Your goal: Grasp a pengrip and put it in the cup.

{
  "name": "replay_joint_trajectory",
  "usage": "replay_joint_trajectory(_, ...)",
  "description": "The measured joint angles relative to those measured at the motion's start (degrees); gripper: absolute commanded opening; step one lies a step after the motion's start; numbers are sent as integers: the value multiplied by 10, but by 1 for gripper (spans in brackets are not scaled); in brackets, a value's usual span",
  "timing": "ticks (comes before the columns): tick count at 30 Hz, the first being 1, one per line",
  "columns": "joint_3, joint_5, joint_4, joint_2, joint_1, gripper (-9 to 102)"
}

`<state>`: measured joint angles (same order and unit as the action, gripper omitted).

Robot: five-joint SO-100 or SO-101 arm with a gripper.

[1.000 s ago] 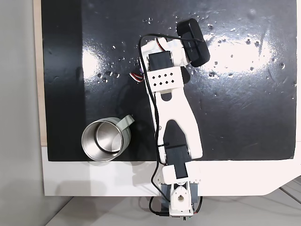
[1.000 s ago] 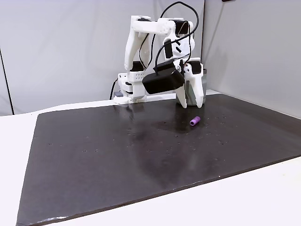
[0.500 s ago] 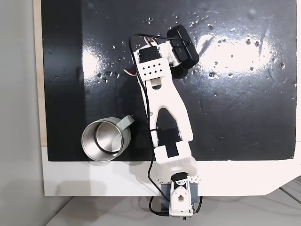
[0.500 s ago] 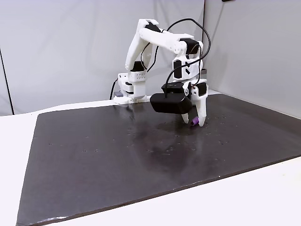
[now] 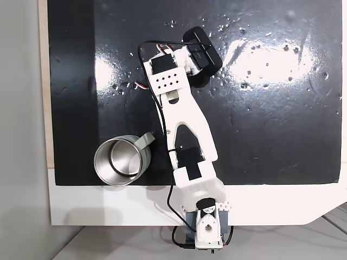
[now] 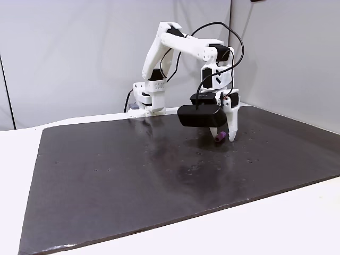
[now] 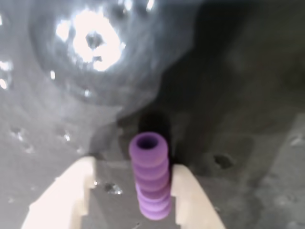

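The lilac ribbed pengrip (image 7: 150, 183) lies on the black mat, its hollow end pointing toward the wrist camera. My gripper (image 7: 132, 164) is open and down at the mat, straddling it. The right finger (image 7: 190, 195) sits against the pengrip, while a gap remains beside the left finger (image 7: 71, 195). In a fixed view from the side, the gripper (image 6: 223, 138) stands tips-down on the mat with the pengrip (image 6: 220, 137) between its fingers. The grey-green cup (image 5: 119, 161) stands upright with a shiny inside near the mat's front left edge in a fixed view from above, well away from the gripper.
The black glossy mat (image 5: 271, 108) covers most of the white table (image 5: 108, 208). A black wrist camera (image 5: 201, 47) sits beside the gripper, and the arm hides the gripper from above. The arm's base (image 5: 205, 227) sits at the table's near edge.
The arm has swung left in the view from above. The gripper has dropped from above the mat down around the pengrip.
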<state>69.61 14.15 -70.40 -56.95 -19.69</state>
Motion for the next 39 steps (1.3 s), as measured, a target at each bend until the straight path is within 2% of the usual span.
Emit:
replay_joint_trajectory(8,-1,8,-5,2,-3,1)
replay_joint_trajectory(18,-14,8,-35,5,-4,0)
replay_joint_trajectory(24,-54,-4,-146,-2,-8,0)
replay_joint_trajectory(32,-169,-40,-308,-134,-48,0)
replay_joint_trajectory(39,-161,-50,-332,-320,-129,0)
